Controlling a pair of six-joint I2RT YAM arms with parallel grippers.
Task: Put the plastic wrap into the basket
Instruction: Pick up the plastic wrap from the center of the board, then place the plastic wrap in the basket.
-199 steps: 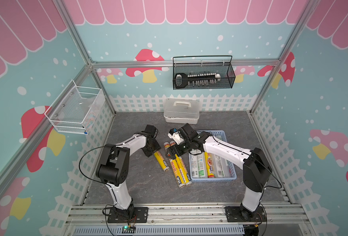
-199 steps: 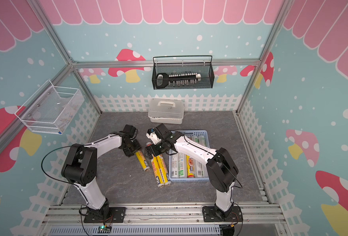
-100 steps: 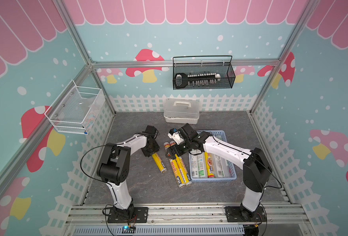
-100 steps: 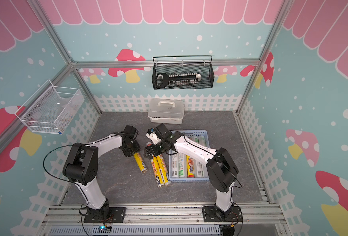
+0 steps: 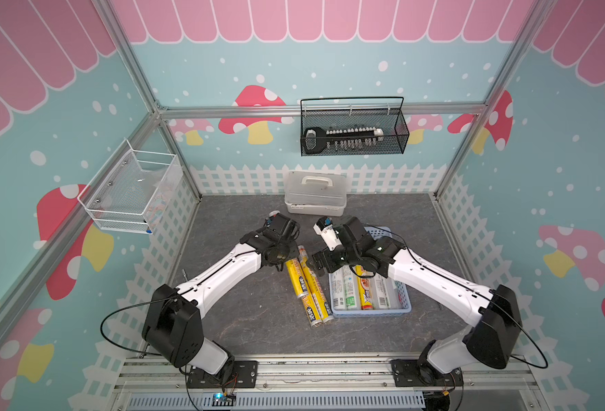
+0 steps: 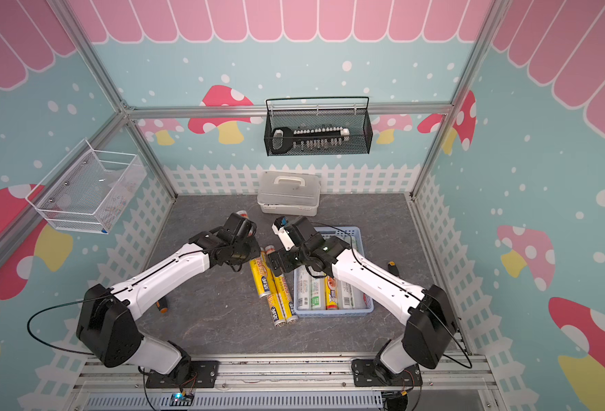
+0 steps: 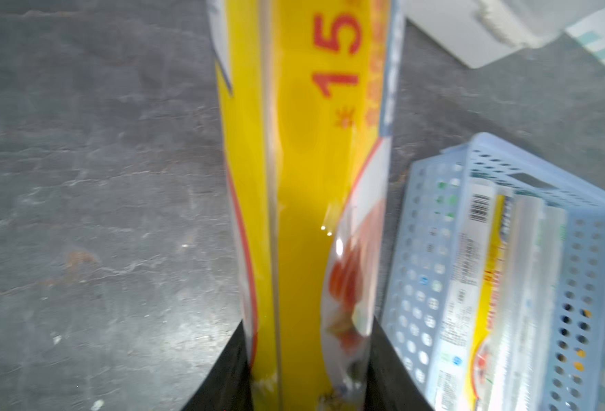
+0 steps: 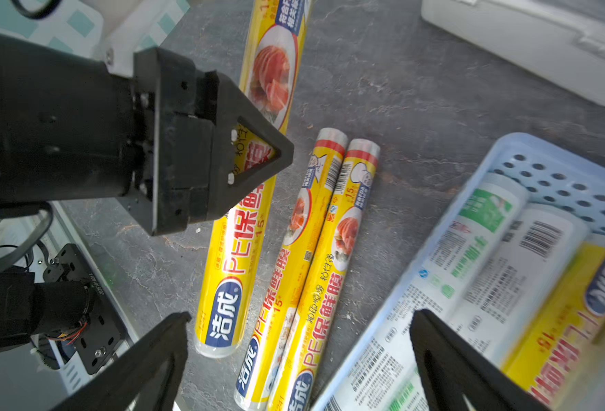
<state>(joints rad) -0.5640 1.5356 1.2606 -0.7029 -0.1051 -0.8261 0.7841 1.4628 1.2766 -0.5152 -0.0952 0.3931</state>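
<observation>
Left gripper [image 7: 308,320] pinching yellow plastic wrap roll [image 7: 293,160], jaws clamped against its sides. Just right of it, two more yellow rolls [image 8: 315,256] lying side by side on grey floor [image 5: 251,320], touching each other, close beside basket. Right gripper [image 8: 301,315] hovering above them and basket edge, jaws spread wide, nothing held. Light-blue basket [image 5: 368,312] farthest right, five rolls [image 5: 343,291] lying lengthwise inside.

Glossy film wrapper on yellow roll [image 7: 304,213]; smooth perforated blue plastic basket [image 7: 418,267]; tabletop [image 7: 98,178] matt grey, stone-like veining; fingers [image 7: 222,384] matt black plastic
</observation>
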